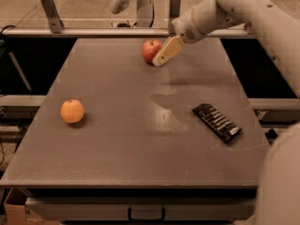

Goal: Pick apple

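Observation:
The apple [150,49], small, round and red, sits on the grey table [117,139] near its far edge, at the middle. My gripper [160,60] comes in from the upper right on a white arm. Its cream-coloured fingers [168,50] point down-left and their tips are right at the apple's right side, overlapping it in the camera view. I cannot tell whether they touch it.
An orange round fruit [72,111] lies at the table's left. A flat black packet [217,122] lies at the right. A metal rail with posts [49,6] runs behind the far edge. Dark gaps flank the table on both sides.

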### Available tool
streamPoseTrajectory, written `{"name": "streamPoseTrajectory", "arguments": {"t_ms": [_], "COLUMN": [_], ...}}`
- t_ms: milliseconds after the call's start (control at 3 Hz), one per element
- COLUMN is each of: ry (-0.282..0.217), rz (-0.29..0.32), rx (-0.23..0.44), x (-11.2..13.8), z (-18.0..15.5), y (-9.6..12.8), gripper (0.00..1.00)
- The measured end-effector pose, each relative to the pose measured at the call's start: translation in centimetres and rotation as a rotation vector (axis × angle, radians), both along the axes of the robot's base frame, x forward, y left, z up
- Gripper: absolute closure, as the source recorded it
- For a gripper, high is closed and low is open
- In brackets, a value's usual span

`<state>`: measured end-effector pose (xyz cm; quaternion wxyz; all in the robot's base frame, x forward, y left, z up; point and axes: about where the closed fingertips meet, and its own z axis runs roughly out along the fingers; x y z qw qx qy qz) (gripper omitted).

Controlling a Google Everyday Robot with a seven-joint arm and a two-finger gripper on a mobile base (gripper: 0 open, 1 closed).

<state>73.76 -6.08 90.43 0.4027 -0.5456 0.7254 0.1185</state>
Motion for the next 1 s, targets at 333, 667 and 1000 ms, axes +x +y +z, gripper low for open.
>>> {"name": "streamPoseTrajectory", "arguments": {"t_ms": [333, 667, 1000], "ry": [0.067, 0.170, 0.254], "rz": [-0.050, -0.084, -0.083], "rx": [0.064, 0.072, 0.072], "x": [3.1, 4.5, 3.9], "z": [-1.9, -4.9, -6.1], "y": [2.1, 3.2, 4.1], "gripper": [0.00, 0.17, 0.41]}}
